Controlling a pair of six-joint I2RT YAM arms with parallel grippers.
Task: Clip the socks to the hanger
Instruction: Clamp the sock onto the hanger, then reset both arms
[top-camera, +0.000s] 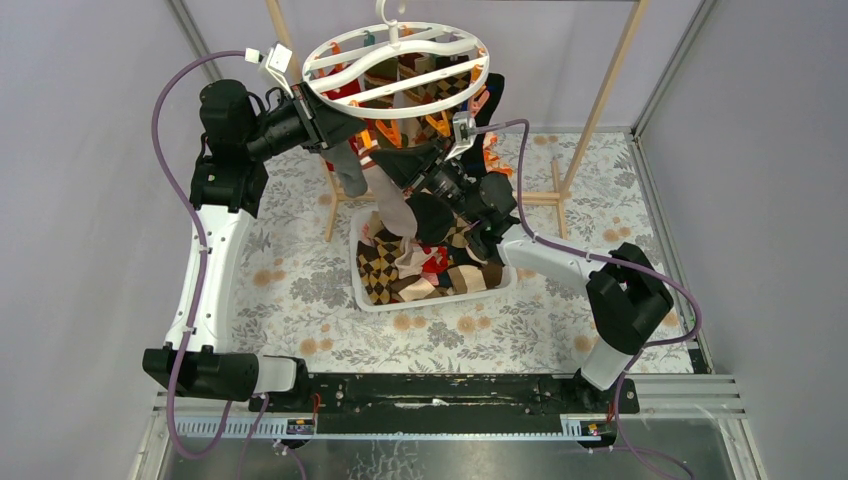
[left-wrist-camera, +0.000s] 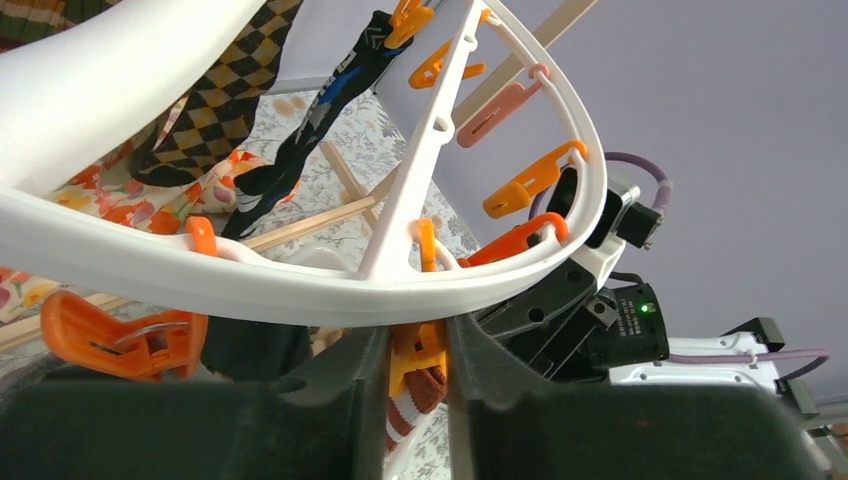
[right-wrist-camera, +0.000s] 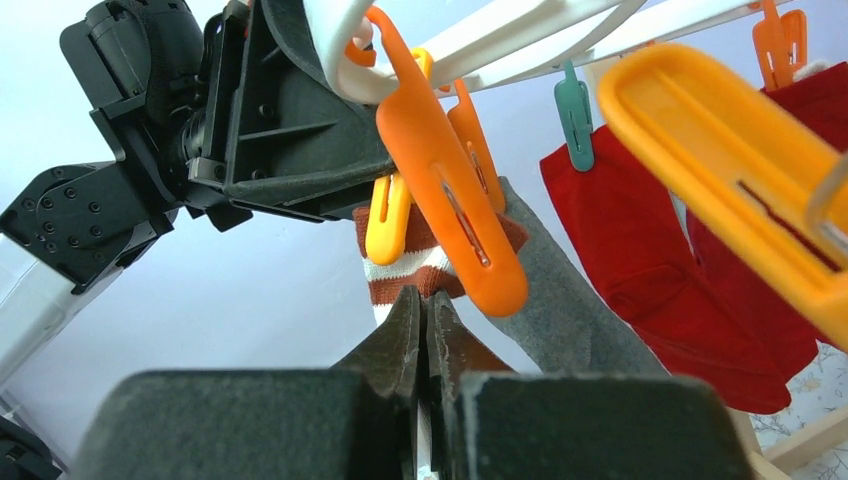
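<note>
The white ring hanger (top-camera: 400, 60) hangs from the wooden frame, with argyle, red and grey socks (top-camera: 350, 178) clipped to it. My left gripper (left-wrist-camera: 415, 335) is just under the ring's rim (left-wrist-camera: 300, 290), opening around an orange clip (left-wrist-camera: 412, 358). The brown-and-white striped cuff of a sock (left-wrist-camera: 420, 395) sits at that clip's mouth. My right gripper (right-wrist-camera: 428, 300) is shut on the same striped sock (right-wrist-camera: 410, 272) just below the clip (right-wrist-camera: 388, 225). In the top view both grippers, left (top-camera: 350, 118) and right (top-camera: 390, 160), meet under the ring's near-left side.
A white basket (top-camera: 372, 297) with several argyle and dark socks stands under the hanger on the floral cloth (top-camera: 300, 290). Wooden poles (top-camera: 600, 90) flank the hanger. Red socks (right-wrist-camera: 680, 250), a grey sock (right-wrist-camera: 560, 300) and a teal clip (right-wrist-camera: 574, 115) hang close by my right gripper.
</note>
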